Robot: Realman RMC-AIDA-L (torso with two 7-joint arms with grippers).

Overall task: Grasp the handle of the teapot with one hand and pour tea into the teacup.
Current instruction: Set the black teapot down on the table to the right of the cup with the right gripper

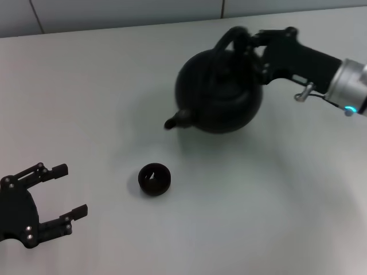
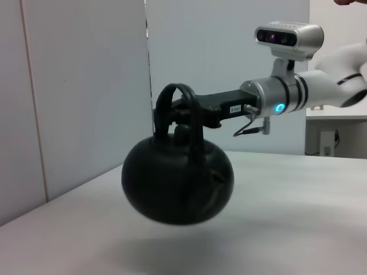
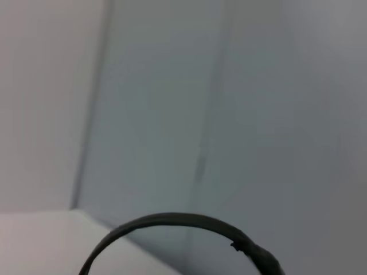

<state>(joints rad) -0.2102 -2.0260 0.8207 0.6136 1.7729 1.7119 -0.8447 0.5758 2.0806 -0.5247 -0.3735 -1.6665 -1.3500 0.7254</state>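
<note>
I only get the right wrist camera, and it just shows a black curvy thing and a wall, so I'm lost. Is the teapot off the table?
Observer: Yes. In the left wrist view the teapot hangs above the table, with its shadow underneath.
Kid: Who's holding it?
Observer: The right gripper is shut on the handle. The left gripper sits open at the robot's near left.
Kid: Where's the cup?
Observer: The teacup stands on the table, nearer the robot than the pot. The spout is not over it yet.
</note>
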